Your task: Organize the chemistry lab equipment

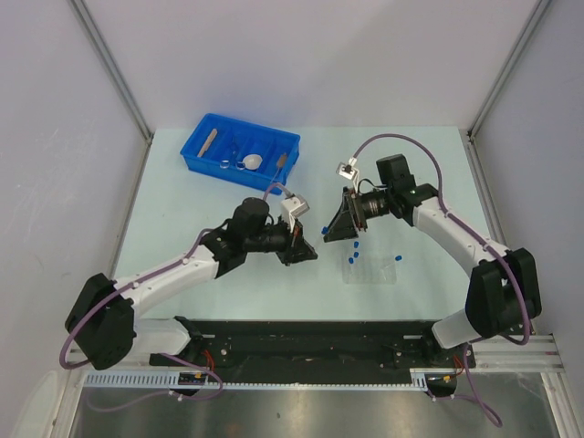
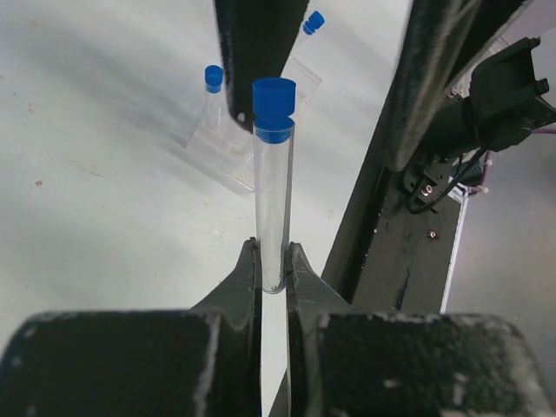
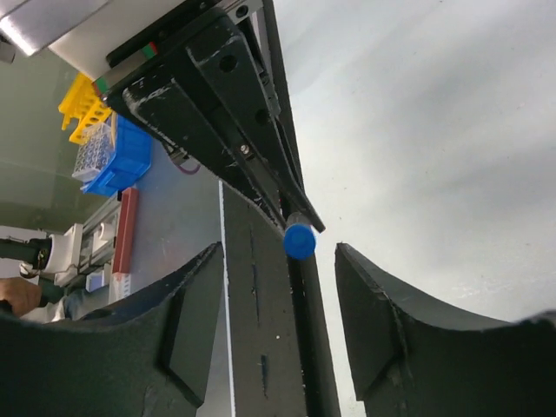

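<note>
While left tool (image 2: 273, 261) is clamping a small clear blue-capped tube (image 2: 274, 191) by its base | right tool (image 3: 278, 265) is hovering spread apart near its cap

We log one clear tube (image 2: 274, 200), blue-capped, clamped at its base by the left tool (image 2: 273, 261), with the cap end pointing away. The clear rack (image 1: 370, 271) lies flat on the worktop (image 1: 182, 210). Further blue-capped tubes (image 1: 399, 259) sit on and beside it. In the blue bin (image 1: 196, 137) we count a wooden stick (image 1: 209, 141), metal tongs (image 1: 234, 149), a white dish (image 1: 254, 163) and a brown-handled probe (image 1: 281, 162).
</note>
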Robot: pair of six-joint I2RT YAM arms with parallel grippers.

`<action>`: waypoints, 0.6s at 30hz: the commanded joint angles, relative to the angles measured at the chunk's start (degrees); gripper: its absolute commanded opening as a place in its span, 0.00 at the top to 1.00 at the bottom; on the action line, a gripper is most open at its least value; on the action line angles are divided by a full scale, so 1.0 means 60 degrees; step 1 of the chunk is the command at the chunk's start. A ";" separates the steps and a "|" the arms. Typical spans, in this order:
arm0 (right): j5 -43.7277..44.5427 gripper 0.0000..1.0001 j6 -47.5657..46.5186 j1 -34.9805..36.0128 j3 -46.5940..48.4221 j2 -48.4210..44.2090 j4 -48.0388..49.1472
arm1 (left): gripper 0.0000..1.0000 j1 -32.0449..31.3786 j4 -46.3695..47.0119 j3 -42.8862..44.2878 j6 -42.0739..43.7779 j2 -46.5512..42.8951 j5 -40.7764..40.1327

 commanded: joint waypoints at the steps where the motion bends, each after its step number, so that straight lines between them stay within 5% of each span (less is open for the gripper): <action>1: 0.0164 0.44 0.0145 0.0141 0.0458 0.0131 -0.0043 | 0.97 -0.0218 -0.0093 0.0553 0.0663 -0.0096 0.0198; 6: 0.0399 0.49 -0.0015 0.0317 0.0487 0.0248 -0.0263 | 0.97 -0.0379 -0.0107 0.0700 0.0678 0.0065 0.0198; 14: 0.0487 0.90 -0.0747 0.0567 0.0795 0.0307 -0.0877 | 0.96 -0.0467 -0.0371 0.0832 0.0576 0.0183 -0.0036; 16: 0.0778 0.93 -0.1359 0.0566 0.0956 0.0234 -0.1301 | 0.92 -0.0467 -0.0443 0.0803 0.0532 0.0125 -0.0269; 18: 0.1144 0.94 -0.2005 0.0552 0.1015 0.0001 -0.1871 | 0.74 -0.0453 -0.0502 0.0759 0.0444 -0.0065 -0.0708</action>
